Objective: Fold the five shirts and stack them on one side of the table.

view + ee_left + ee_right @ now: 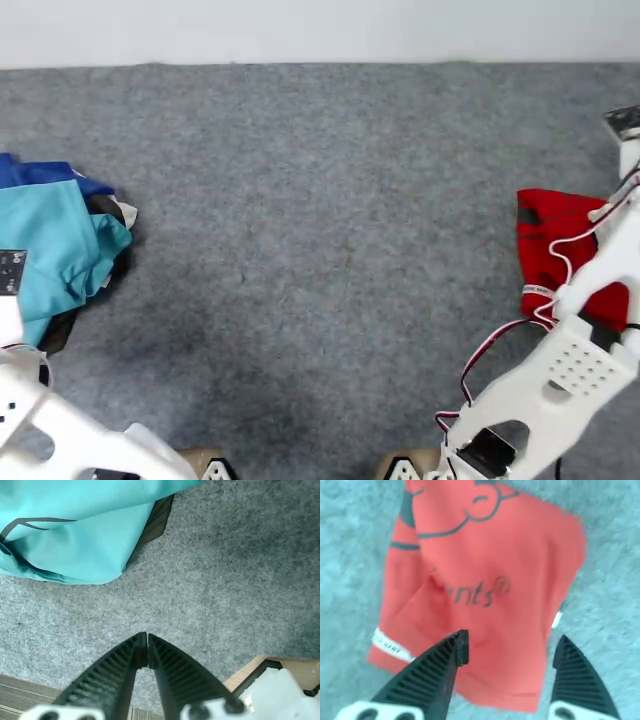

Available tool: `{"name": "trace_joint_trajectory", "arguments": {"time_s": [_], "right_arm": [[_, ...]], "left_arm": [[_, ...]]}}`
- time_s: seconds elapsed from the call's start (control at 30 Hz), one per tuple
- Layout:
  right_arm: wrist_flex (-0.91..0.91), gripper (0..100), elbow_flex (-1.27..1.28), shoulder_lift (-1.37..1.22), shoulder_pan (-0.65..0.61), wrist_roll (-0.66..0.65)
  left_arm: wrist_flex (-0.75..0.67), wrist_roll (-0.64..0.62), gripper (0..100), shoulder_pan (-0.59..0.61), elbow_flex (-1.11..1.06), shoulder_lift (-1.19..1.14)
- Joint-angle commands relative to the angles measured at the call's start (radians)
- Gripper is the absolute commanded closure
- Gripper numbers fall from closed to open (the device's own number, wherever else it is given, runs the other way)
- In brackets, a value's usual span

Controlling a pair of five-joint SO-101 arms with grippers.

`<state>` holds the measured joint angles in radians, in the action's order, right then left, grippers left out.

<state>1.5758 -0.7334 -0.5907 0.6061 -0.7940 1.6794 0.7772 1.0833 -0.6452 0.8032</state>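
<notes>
- The grey, felt-like mat [320, 250] covers the table with a coarse, fuzzy nap.
- A loose pile of shirts lies at one side edge of the mat. On top is a smooth turquoise knit shirt [75, 525] with a thin dark line printed on it. A royal-blue shirt [40, 172] shows at the far side, and a dark ribbed-looking garment [157, 517] sticks out from under the turquoise edge.
- The left gripper [148, 650] has black plastic fingers with ridged inner faces. They are pressed together at the tips with nothing between them, above bare mat just beside the turquoise hem.
- A red folded shirt [485, 580] lies flat as a rough rectangle at the opposite side edge. It carries a dark printed drawing and lettering, and a small white label [390, 645] sits at one corner.
- The right gripper [512, 652] hangs above the red shirt's near edge, its ridged fingers spread wide and holding nothing.
- The white moulded right arm [560, 370], trailed by red and white wires [500, 340], overlaps part of the red shirt in the high view.
</notes>
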Motion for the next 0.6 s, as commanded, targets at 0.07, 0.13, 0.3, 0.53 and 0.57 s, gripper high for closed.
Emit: {"name": "trace_joint_trajectory", "arguments": {"time_s": [0.07, 0.13, 0.3, 0.53, 0.57], "right_arm": [[0.145, 74.4, -0.054, 0.091, -0.028, 0.044], [0.179, 81.2, -0.054, 0.067, -0.033, 0.069], [0.220, 87.6, -0.040, -0.010, -0.074, 0.078], [0.219, 83.1, -0.006, -0.068, -0.133, 0.078], [0.219, 83.1, -0.006, -0.077, -0.136, 0.078]], "left_arm": [[-0.017, 0.009, 98, -0.008, 0.004, 0.017], [-0.017, 0.009, 98, -0.008, 0.004, 0.017], [-0.015, 0.009, 98, -0.008, 0.004, 0.017], [-0.014, 0.009, 98, -0.008, 0.004, 0.017], [-0.014, 0.009, 98, -0.008, 0.004, 0.017]]}}
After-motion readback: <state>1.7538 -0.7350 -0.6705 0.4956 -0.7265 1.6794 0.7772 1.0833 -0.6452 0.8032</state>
